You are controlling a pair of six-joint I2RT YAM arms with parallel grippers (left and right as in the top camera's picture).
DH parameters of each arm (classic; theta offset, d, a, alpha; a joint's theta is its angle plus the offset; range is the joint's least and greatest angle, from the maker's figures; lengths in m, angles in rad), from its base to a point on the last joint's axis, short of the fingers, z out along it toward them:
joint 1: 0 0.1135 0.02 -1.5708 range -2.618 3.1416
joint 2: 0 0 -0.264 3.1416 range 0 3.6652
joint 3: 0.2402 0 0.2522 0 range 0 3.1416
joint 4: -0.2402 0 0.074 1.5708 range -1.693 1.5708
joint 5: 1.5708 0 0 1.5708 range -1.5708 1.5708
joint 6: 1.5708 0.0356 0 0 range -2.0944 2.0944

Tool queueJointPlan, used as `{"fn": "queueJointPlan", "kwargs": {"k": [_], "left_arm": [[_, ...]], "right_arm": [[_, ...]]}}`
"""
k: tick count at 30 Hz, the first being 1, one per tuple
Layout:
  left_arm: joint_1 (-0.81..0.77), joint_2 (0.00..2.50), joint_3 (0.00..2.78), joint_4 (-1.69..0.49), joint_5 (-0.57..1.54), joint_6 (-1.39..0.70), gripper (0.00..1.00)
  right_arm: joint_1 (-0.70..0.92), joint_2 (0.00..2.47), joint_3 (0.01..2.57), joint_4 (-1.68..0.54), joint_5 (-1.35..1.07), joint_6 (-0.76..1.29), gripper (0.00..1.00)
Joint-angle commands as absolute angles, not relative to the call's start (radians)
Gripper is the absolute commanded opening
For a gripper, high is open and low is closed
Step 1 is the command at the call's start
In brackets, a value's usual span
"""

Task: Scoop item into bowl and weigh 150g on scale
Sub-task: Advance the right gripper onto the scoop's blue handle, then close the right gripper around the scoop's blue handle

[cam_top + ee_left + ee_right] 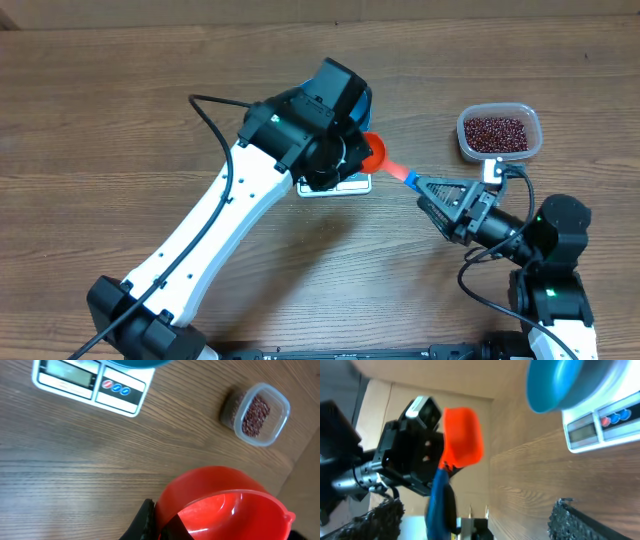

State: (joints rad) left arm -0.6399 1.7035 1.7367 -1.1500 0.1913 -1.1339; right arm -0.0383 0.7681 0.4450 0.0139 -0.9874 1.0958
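Observation:
A red scoop (375, 152) with a blue handle (408, 178) hangs over the table, and its cup (225, 505) looks empty. My left gripper (340, 155) is shut on the cup's rim, one black finger (145, 522) pressed against it. My right gripper (428, 195) stands open round the handle (440, 505), which lies close to one finger (382, 520) and well apart from the other. The red-brown beans (497, 131) fill a clear tub (257, 412) at the right. The blue bowl (560, 382) sits on the white scale (600, 425); overhead, my left wrist hides most of both.
The left arm (215, 225) crosses the table from the front left to the middle. The right arm's wrist and forearm reach in from the front right, just in front of the tub. Bare wooden tabletop (120, 110) lies to the left and behind.

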Motion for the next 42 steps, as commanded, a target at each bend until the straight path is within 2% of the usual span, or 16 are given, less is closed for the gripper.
{"fn": "queueJointPlan", "kwargs": {"k": [1, 7, 14, 18, 21, 30, 42], "left_arm": [[-0.652, 1.691, 1.756, -1.145, 0.173, -1.103, 0.04], [-0.655, 1.691, 1.756, -1.148, 0.177, -1.103, 0.04], [-0.66, 1.692, 1.756, -1.148, 0.184, -1.103, 0.04], [-0.665, 1.693, 1.756, -1.148, 0.184, -1.104, 0.04], [-0.669, 1.693, 1.756, -1.148, 0.184, -1.104, 0.04], [-0.669, 1.693, 1.756, -1.151, 0.184, -1.103, 0.04], [-0.669, 1.693, 1.755, -1.156, 0.184, -1.103, 0.04]], "right_arm": [[0.014, 0.786, 0.472, 0.096, -0.994, 1.085, 0.93], [0.064, 0.794, 0.472, 0.112, -0.92, 1.098, 0.91], [0.073, 0.797, 0.472, 0.112, -0.89, 1.098, 0.63], [0.073, 0.797, 0.472, 0.113, -0.875, 1.094, 0.49], [0.073, 0.797, 0.472, 0.115, -0.871, 1.094, 0.44], [0.073, 0.797, 0.472, 0.127, -0.871, 1.091, 0.31], [0.073, 0.797, 0.472, 0.131, -0.864, 1.091, 0.21]]}}
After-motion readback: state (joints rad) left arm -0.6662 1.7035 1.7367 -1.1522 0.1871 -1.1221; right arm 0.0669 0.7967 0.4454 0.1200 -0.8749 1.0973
